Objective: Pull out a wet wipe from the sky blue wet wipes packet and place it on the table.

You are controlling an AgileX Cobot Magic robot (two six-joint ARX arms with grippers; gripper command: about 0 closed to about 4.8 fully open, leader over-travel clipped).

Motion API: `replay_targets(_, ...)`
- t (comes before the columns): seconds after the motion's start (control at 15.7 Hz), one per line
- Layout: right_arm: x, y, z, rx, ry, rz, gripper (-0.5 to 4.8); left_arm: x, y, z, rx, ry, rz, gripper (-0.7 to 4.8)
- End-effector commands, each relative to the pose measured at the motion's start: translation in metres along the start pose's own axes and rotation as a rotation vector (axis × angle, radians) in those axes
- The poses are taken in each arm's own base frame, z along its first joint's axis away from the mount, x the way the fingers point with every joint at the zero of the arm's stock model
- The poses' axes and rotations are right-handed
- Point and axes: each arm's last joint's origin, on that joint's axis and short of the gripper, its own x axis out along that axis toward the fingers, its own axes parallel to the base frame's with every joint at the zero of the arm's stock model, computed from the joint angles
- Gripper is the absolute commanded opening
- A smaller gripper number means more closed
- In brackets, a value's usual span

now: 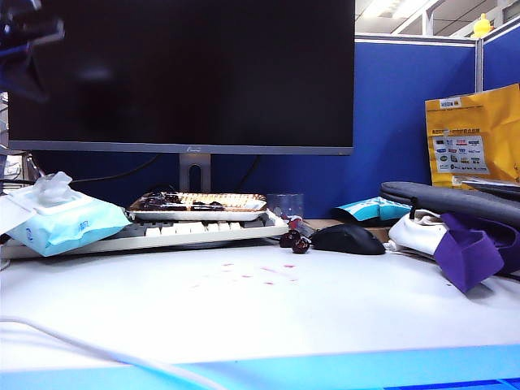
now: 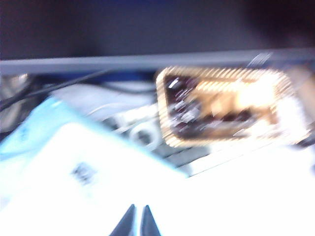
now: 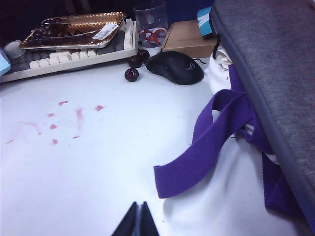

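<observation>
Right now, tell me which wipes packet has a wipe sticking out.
The sky blue wet wipes packet at far left, white wet wipe poking up; the teal packet stays flat.

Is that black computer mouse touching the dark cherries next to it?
Touching. The right wrist view shows no white table between the black mouse and the nearest cherry; it sits right against the mouse's left end.

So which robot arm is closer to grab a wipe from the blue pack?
Left. Its shut tool hangs right above the sky blue wet wipes packet. The right tool, also shut, is over the table near a purple strap.
</observation>
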Motion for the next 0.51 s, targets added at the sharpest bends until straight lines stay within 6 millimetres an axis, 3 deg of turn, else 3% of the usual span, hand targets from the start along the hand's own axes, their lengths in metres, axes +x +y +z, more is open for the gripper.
replay_targets(0.06,0.000,0.000,0.000,0.003,0.002,0.000,-0.01,0.012,-0.002,-0.006,0.068,0.036,0.090,0.83)
replay_targets(0.25,0.000,0.000,0.000,0.003,0.002,0.000,-0.01,0.032,-0.007,-0.016,0.091,0.077,0.060,0.99)
replay_targets(0.38,0.000,0.000,0.000,0.003,0.002,0.000,-0.01,0.040,-0.007,-0.016,0.095,0.050,0.059,2.95)
replay_targets(0.44,0.000,0.000,0.000,0.003,0.002,0.000,-0.01,0.042,-0.008,-0.014,0.100,0.030,0.057,3.45)
replay_targets(0.51,0.000,0.000,0.000,0.003,0.002,-0.001,-0.01,0.046,-0.007,-0.013,0.105,0.001,0.073,3.49)
